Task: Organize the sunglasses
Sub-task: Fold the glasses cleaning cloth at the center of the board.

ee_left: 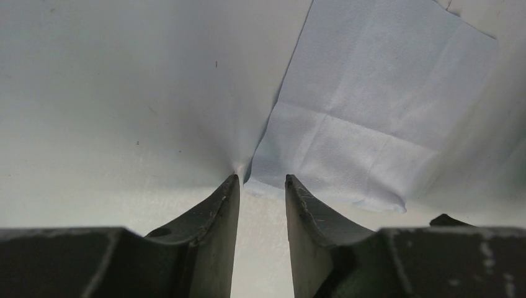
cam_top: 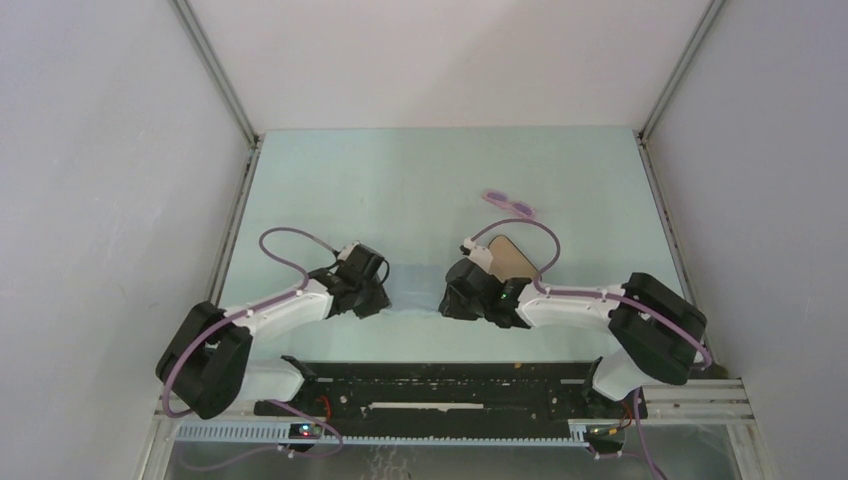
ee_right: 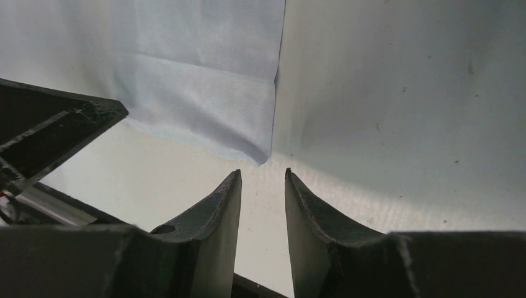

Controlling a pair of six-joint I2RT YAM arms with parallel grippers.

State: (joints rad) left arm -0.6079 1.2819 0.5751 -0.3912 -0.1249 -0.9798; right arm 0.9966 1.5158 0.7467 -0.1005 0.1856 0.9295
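Note:
The sunglasses [cam_top: 510,204], a slim pink-purple pair, lie on the table beyond the arms and apart from both grippers. The black case [cam_top: 508,258] with tan lining lies open just behind my right wrist. A light blue cloth [cam_top: 413,302] lies flat between the two grippers. My left gripper [cam_top: 378,297] is open; in the left wrist view [ee_left: 262,180] a corner of the cloth [ee_left: 372,118] sits right at its fingertips. My right gripper [cam_top: 452,300] is open; in the right wrist view [ee_right: 263,174] the cloth [ee_right: 205,81] has a corner just ahead of its tips.
Grey walls close in the table on the left, right and back. A black rail [cam_top: 440,385] runs along the near edge by the arm bases. A purple cable [cam_top: 285,245] loops over the left arm.

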